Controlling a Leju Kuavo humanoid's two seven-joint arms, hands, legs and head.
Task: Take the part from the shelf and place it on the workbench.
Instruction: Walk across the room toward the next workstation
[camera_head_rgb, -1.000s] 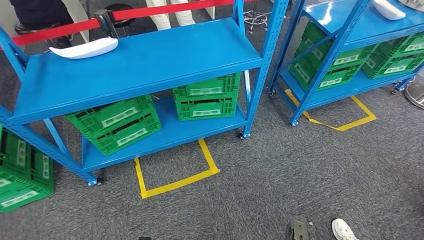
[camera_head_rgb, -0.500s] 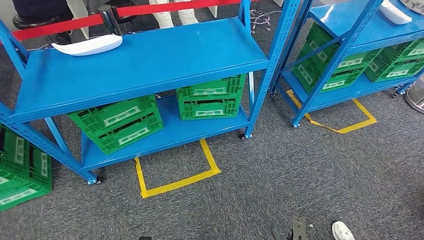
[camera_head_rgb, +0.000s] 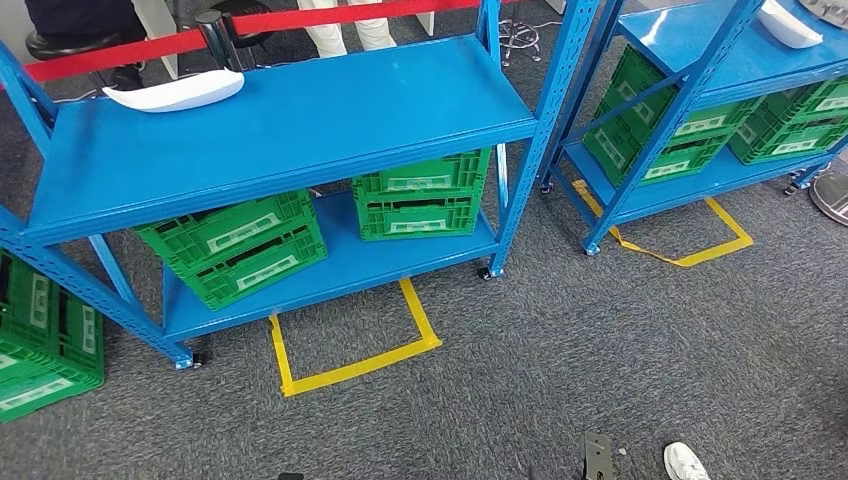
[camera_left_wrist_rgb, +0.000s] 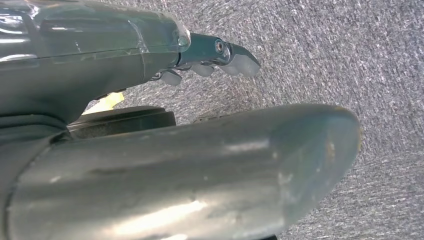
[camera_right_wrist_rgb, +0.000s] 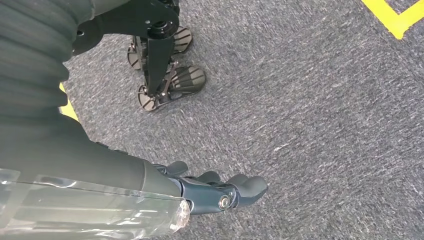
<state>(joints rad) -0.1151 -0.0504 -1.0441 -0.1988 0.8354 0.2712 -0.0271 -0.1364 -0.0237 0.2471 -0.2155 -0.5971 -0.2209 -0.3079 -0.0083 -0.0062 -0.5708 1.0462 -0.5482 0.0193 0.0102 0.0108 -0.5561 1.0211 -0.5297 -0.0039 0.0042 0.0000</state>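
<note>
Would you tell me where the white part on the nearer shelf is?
In the head view, the white part lies at the back left corner of the blue shelf's top board, just before the red barrier tape.

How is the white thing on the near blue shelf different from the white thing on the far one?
The near white part shows whole, long and pointed; the far white part is cut off by the picture's edge. The near one lies on its shelf's back left corner, beside the red barrier; the far one lies on the second shelf. Both are smooth, white and on top shelves.
</note>
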